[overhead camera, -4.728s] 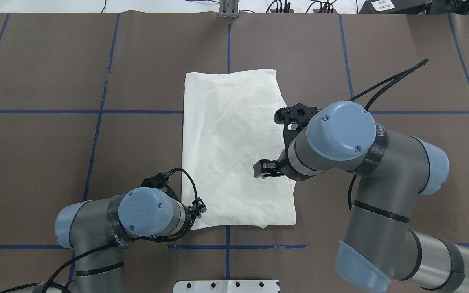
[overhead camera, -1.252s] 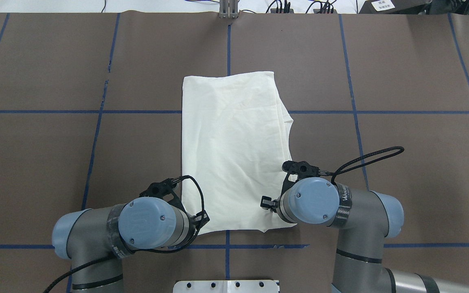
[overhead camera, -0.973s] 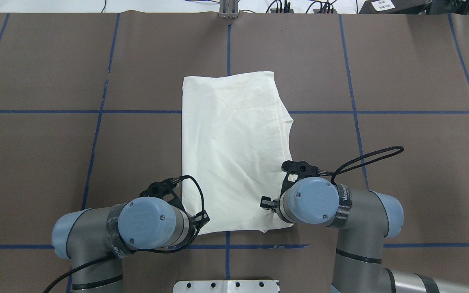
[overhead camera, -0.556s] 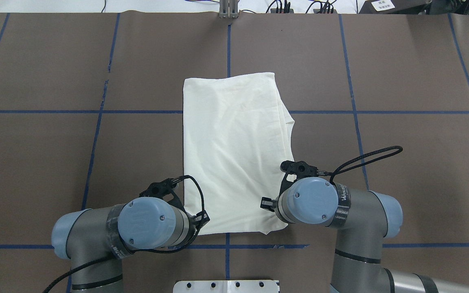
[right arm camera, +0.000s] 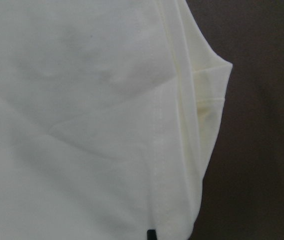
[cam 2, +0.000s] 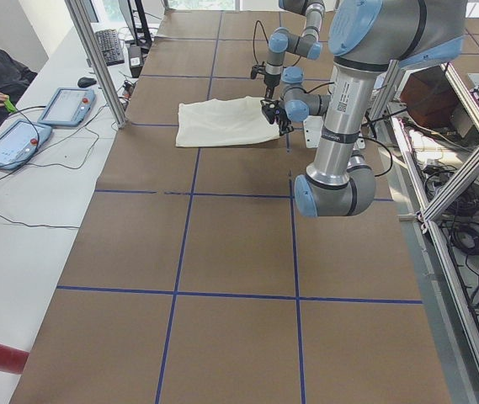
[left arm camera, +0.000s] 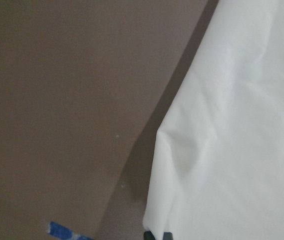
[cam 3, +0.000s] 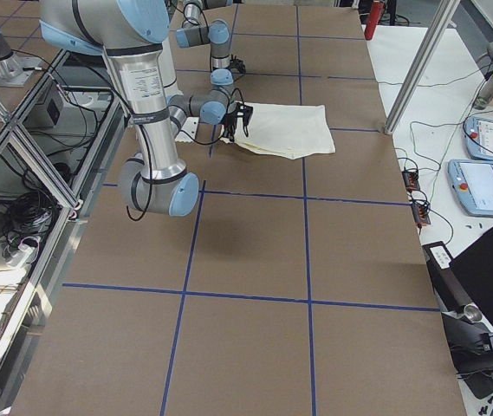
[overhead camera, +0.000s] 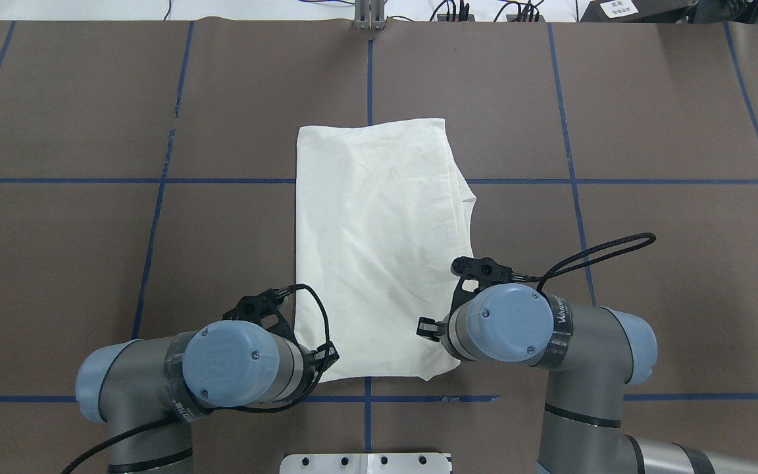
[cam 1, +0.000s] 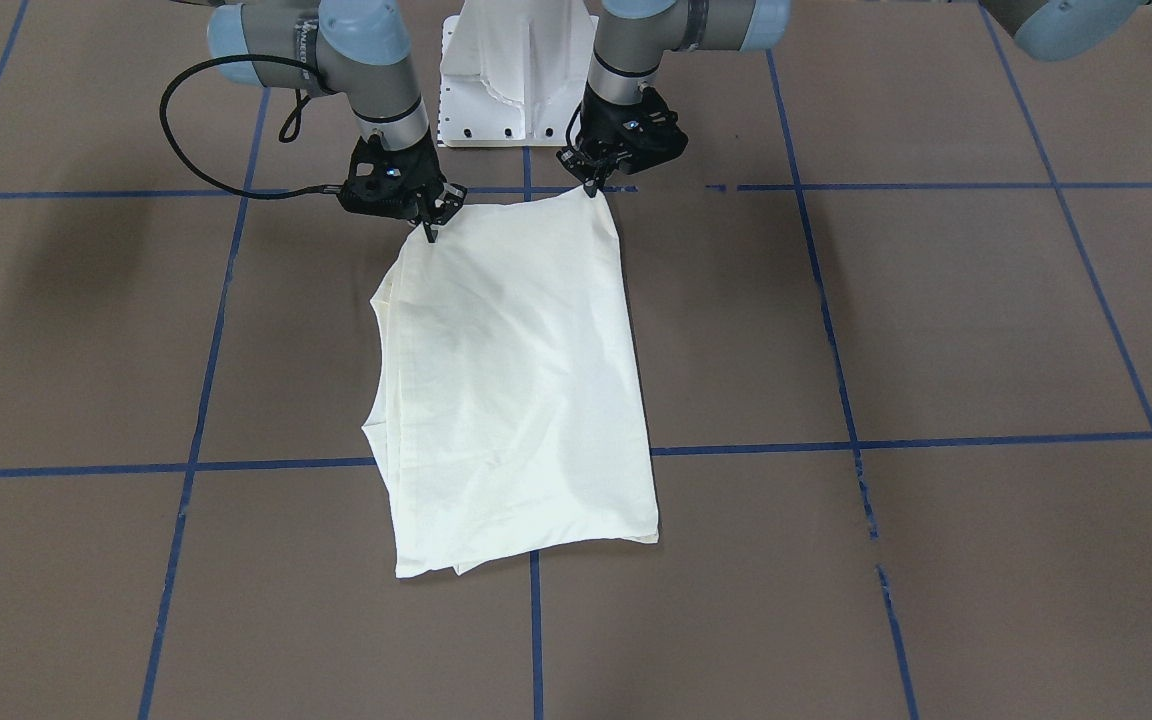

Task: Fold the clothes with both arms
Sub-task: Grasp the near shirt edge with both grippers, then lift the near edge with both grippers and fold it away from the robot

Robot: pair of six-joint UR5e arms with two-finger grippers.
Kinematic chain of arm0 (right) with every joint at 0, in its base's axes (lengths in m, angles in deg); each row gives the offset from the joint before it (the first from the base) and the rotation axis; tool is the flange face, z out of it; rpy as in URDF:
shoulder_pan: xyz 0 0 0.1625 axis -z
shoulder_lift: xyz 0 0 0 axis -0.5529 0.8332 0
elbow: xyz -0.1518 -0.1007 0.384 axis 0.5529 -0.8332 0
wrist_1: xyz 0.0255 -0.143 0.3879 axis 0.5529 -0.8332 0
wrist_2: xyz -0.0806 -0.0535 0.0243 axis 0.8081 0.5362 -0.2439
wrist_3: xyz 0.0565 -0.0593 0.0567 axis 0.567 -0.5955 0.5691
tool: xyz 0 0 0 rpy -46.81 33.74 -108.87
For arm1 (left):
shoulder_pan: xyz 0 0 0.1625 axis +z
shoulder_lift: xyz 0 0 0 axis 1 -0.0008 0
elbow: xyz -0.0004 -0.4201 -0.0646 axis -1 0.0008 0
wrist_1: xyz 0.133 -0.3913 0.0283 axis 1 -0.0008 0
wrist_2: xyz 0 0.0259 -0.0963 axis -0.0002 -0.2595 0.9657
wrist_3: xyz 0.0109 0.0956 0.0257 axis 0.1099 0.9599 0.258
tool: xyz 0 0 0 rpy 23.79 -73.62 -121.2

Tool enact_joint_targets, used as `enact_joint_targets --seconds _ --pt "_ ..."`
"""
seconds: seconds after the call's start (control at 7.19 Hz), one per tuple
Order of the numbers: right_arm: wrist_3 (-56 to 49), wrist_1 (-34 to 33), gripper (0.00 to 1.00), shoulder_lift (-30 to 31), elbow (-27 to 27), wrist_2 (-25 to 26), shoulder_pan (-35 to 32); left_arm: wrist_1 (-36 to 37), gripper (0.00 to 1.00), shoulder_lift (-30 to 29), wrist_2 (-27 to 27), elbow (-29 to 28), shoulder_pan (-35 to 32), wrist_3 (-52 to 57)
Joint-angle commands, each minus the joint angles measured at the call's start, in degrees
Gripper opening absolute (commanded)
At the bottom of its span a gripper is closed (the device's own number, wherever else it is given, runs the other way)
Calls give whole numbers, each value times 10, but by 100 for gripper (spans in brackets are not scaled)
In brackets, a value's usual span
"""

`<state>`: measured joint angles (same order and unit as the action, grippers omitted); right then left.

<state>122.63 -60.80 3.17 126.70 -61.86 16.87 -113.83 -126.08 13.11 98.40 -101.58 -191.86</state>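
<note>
- Cream cotton at the centre of the brown counter (overhead camera: 616,99): the shirt (overhead camera: 379,250), plain side up, no print on show.
- Lying as a long narrow panel, running from just in front of the robot's base out toward the far side, with stacked layer edges peeping out along its right flank.
- Left pincer (cam 1: 593,187) clamped on the near left corner, tips drawn together on the cloth.
- Right pincer (cam 1: 427,228) likewise closed on the near right corner, nipping the hem.
- From the left wrist: cloth draped straight over a dark fingertip (left arm camera: 156,236) at the bottom of the view, corner a touch proud of the counter, shadow showing beneath it.
- From the right wrist: much the same, hem stitching and folded layers running right down to the tip.
- Reads as the opening of the end-to-end fold: both near corners secured, the lift itself not yet properly made.
- Next, by the look of it: raise both corners together, carry them forward over the panel, lay them down on the far edge.
- Calls for level, matched travel on both sides; any lag likely to skew the fold or spill the stacked layers on the right.
- Worth minding the grip too: thin hem, several layers, easy to lose the lower ones on the way up.
</note>
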Motion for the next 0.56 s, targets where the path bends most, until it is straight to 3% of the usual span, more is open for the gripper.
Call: enact_joint_targets --seconds 0.0,0.14,0.42 --pt "-1 1 0 16 42 -27 -1 57 0 1 -1 67 28 0" --pt "0 1 0 32 71 -41 5 99 0 1 -1 118 53 0" --pt "1 1 0 40 82 -78 10 111 0 -1 -1 133 67 0"
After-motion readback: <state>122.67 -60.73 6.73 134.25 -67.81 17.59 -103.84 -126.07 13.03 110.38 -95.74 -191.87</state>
